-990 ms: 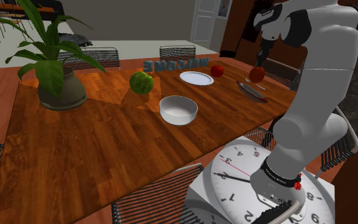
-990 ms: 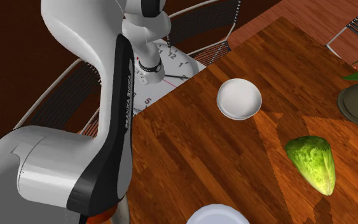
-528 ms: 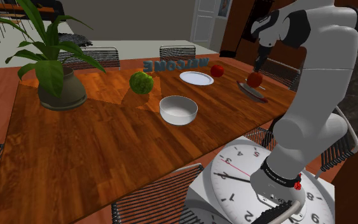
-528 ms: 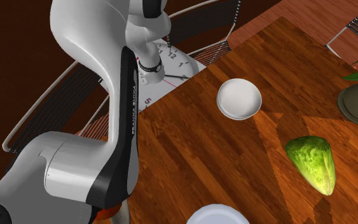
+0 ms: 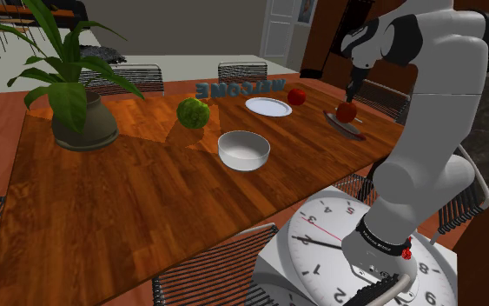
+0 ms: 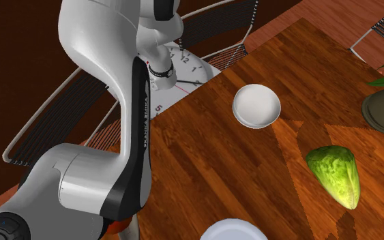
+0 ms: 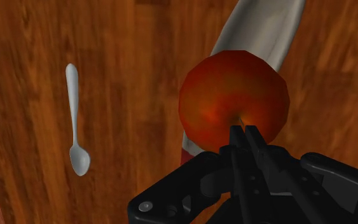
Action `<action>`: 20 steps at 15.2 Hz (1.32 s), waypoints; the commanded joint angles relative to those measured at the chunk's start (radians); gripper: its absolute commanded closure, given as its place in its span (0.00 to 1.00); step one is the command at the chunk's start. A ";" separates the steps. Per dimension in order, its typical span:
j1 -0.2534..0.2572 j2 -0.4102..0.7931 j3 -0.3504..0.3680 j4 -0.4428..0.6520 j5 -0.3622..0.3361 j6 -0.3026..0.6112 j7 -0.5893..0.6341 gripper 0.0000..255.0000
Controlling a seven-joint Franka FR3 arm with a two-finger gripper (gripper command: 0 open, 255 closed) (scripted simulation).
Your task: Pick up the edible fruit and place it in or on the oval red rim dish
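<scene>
While its two black fingers are drawn nearly together, the tool (image 7: 244, 132) is clenched on the top of the red apple (image 7: 225, 89), pinching it at the stem hollow. The apple hangs directly over a long oval dish (image 7: 263, 25), pale grey inside with a thin red edge, and hides the dish's middle. In the shoulder view the apple sits very low over the dish, close to the bench's (image 5: 147, 196) edge on that view's right. Whether the apple touches the dish cannot be told.

Beside the dish, apart from it and lying roughly along the same line, a grey spoon (image 7: 74, 121) rests flat on the wood.

Farther out, towards the shoulder view's left, a smaller red fruit (image 5: 296, 96) stands just beside a white plate (image 5: 268, 107), with a row of teal letters (image 5: 240, 89) behind them. Nearer the middle of the bench is a white bowl (image 5: 244, 149), and well apart from it a green leafy head (image 6: 335, 175). A potted plant (image 5: 79, 122) stands towards the bench's far left end in the shoulder view. Wire chairs (image 5: 208, 269) stand around the bench, and a clock face (image 5: 338, 248) covers the top of the stand beneath the white arm (image 5: 425, 104).
</scene>
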 commanded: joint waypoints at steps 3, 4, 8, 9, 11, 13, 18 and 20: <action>0.000 0.000 0.000 -0.001 0.000 0.000 0.000 0.00; 0.000 0.000 0.000 -0.001 0.000 0.000 0.000 0.00; 0.000 0.000 0.000 -0.001 0.000 0.000 0.000 0.00; 0.003 -0.011 -0.002 0.018 -0.007 -0.028 0.005 0.00; 0.007 -0.031 -0.006 0.060 -0.019 -0.087 0.012 0.00; 0.008 -0.037 -0.008 0.079 -0.023 -0.111 0.015 0.00; 0.008 -0.037 -0.008 0.079 -0.023 -0.111 0.015 0.00; 0.008 -0.037 -0.008 0.078 -0.023 -0.111 0.015 0.00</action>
